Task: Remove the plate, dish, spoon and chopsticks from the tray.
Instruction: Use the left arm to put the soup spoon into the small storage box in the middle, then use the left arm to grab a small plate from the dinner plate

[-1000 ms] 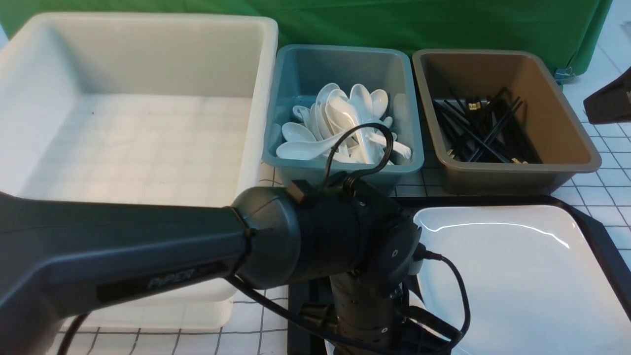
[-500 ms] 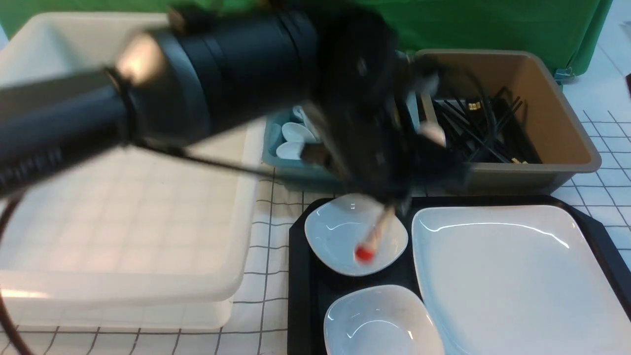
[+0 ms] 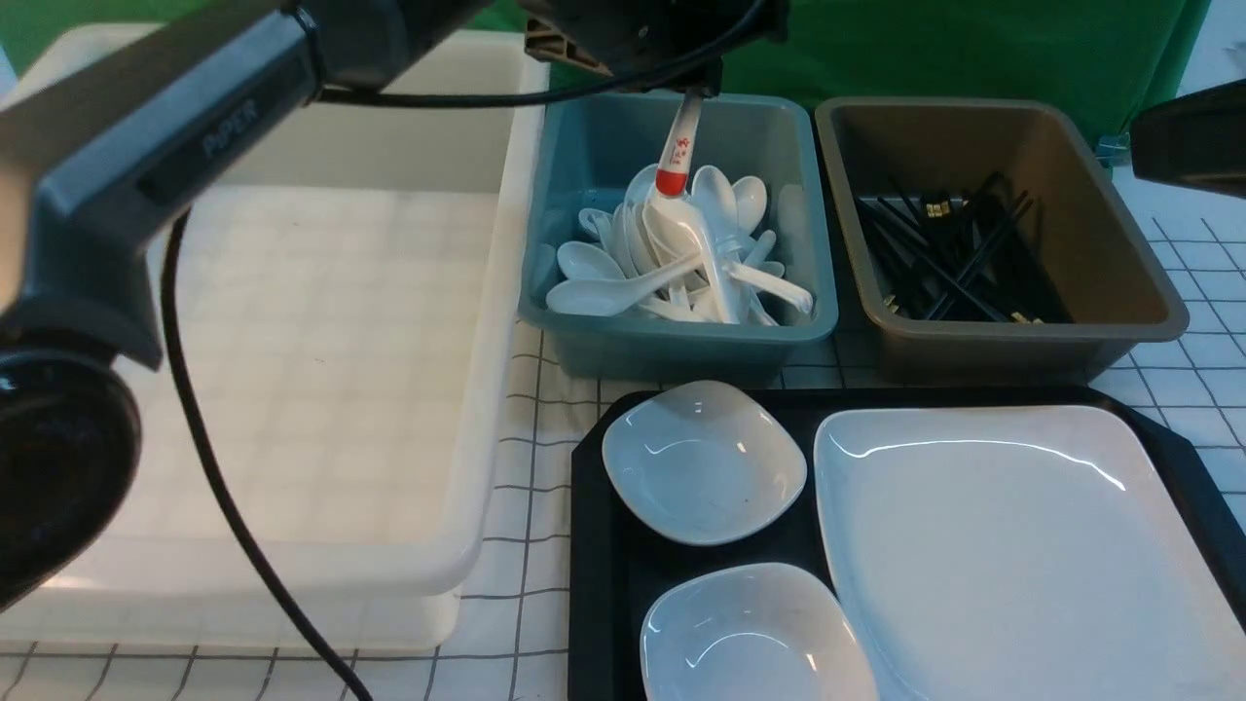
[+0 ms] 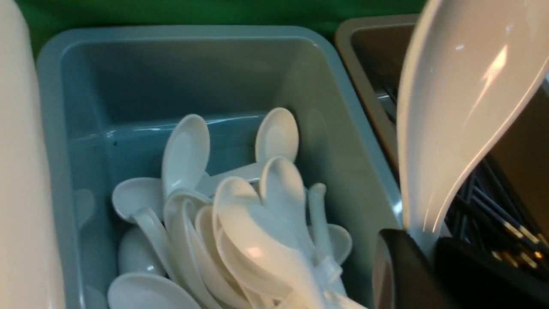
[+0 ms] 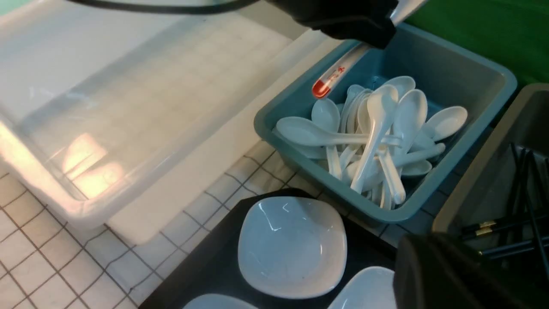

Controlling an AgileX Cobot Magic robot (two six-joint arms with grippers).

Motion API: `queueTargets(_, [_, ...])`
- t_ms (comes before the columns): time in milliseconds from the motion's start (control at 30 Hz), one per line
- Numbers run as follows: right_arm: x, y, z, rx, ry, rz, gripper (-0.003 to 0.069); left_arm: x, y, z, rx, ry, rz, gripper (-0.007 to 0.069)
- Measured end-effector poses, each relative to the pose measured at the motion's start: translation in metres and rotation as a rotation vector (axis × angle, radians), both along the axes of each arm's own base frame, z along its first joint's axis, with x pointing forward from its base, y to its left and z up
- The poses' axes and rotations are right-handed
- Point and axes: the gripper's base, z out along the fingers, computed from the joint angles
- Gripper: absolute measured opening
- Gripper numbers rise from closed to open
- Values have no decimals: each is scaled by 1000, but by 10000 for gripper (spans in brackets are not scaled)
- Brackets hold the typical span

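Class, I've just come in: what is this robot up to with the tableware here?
The left gripper holds the red-marked spoon, handle end down, over the blue bin of white spoons. The large plate and two small dishes sit on the black tray, untouched. Chopsticks show only in the brown bin.

The worktop (image 3: 545, 419) (white, gridded) carries white tub (image 3: 506, 292), teal bin (image 3: 681, 336) below the left jaws, brown bin (image 3: 1119, 243), tray (image 3: 604, 584).

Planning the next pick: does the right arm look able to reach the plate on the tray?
Probably yes: the plate lies bare on the robot's right, and the left gripper holds the spoon away over the blue bin.
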Motion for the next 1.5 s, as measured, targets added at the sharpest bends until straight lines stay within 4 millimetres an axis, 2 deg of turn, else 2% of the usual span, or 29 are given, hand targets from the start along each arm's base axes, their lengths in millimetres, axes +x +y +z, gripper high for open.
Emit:
queueTargets(33, [0,0,0,1,-1,-1,3,1,0,-2,2,1,1,81])
queueTargets(100, [0,0,1,3,-7,-2,3,15,6,-26,25,30,20,127])
queueTargets(233, [1,0,0,-5,-7,-4,3,24,12,-47,54,75,33,274])
queueTargets(267, [1,0,0,-5,-7,-4,3,25,12,-48,54,76,34,283])
queueTargets(300, [1,-1,0,-7,-7,-5,3,24,13,-51,68,94,28,354])
queueTargets(333, [1,-1,0,-7,-7,-5,4,24,13,-51,69,95,28,363])
queueTargets(400, [1,-1,-1,-8,-2,-6,6,18,14,-41,83,133,8,452])
queueTargets(467, [0,-1,-1,-7,3,-4,6,10,15,-32,86,188,-6,461])
queueTargets(500, [0,0,-1,-6,5,-5,6,7,16,-30,88,204,-14,459])
queueTargets(533, [0,0,-2,-3,15,-5,8,-4,17,-19,101,259,-59,414])
queueTargets(633, [-1,0,-3,-1,30,-5,9,-28,12,1,151,315,-190,207])
queueTargets(667, [-1,0,-3,-3,31,-4,9,-31,11,1,155,316,-201,173])
queueTargets(700, [-2,0,-4,-18,46,5,9,-44,5,9,188,302,-266,82])
queueTargets(733, [-3,-1,-6,-32,68,6,9,-56,-1,12,211,301,-305,40])
queueTargets(800, [-5,-3,-10,-65,109,-6,9,-77,-10,10,248,322,-359,10])
queueTargets(900, [-6,-10,-17,-132,166,-52,9,-113,-19,-5,305,400,-433,-3])
queueTargets(933, [-6,-11,-17,-138,173,-62,9,-118,-19,-8,314,414,-441,-3])
queueTargets(1000, [-6,-14,-19,-171,188,-86,9,-143,-21,-29,389,481,-526,-3])
queueTargets(1033, [-6,-14,-20,-173,190,-91,9,-149,-21,-36,412,497,-553,-3])
queueTargets(1067, [-6,-15,-20,-175,191,-96,9,-162,-22,-57,471,541,-623,4])
queueTargets(1133, [-6,-14,-20,-169,194,-97,9,-171,-25,-74,512,550,-680,29])
queueTargets(1200, [-6,-14,-20,-166,195,-97,9,-174,-27,-82,521,536,-698,49])
queueTargets(1333, [-5,-14,-25,-157,210,-97,9,-174,-38,-97,531,435,-756,213])
queueTargets(1500, [-4,-13,-33,-159,234,-96,9,-170,-46,-116,555,402,-808,426])
